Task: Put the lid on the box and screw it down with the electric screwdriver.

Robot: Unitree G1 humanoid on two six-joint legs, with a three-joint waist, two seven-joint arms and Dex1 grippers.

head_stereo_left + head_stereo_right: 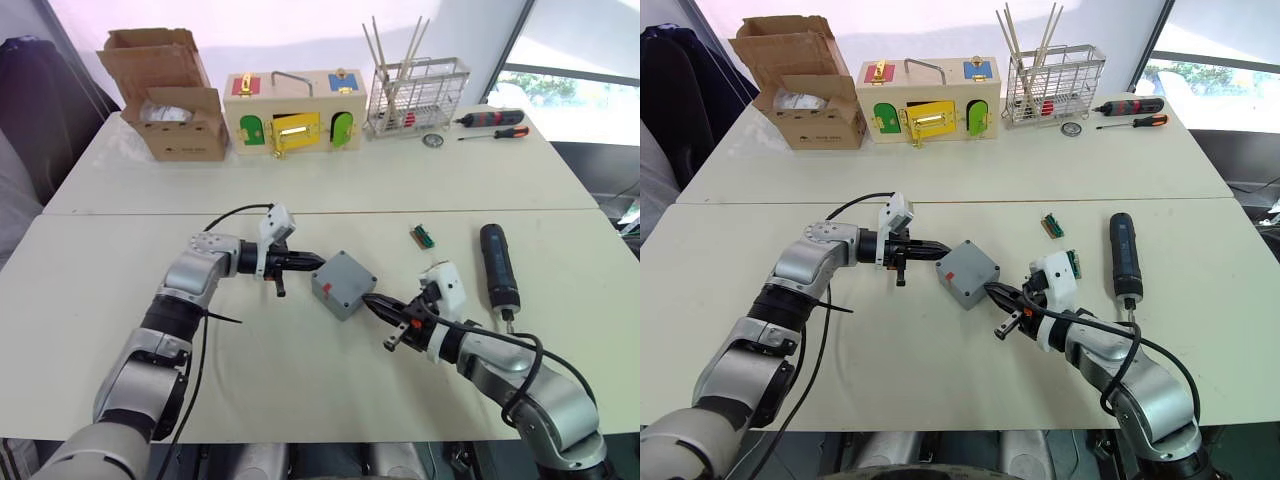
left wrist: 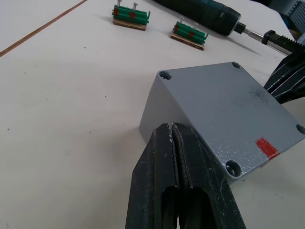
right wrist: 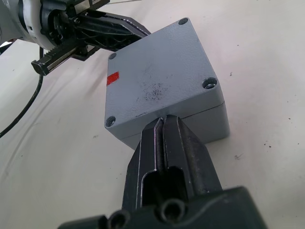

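The grey box (image 1: 343, 284) rests mid-table, and the lid (image 3: 157, 81) lies on top of it with a screw hole at each corner and a small red mark near one edge. My left gripper (image 1: 318, 262) is shut, its tips touching the box's left side. From the right, my right gripper (image 1: 370, 300) is shut as well, tips against the seam under the lid (image 3: 162, 121). Neither holds anything. The black electric screwdriver (image 1: 497, 265) lies on the table to the right of the right gripper, bit toward me.
Two small green terminal pieces (image 2: 130, 15) (image 2: 189, 36) lie between the box and the screwdriver. At the far edge stand a cardboard box (image 1: 170, 95), a wooden latch box (image 1: 293, 110), a wire rack (image 1: 415, 95) and hand screwdrivers (image 1: 495, 122).
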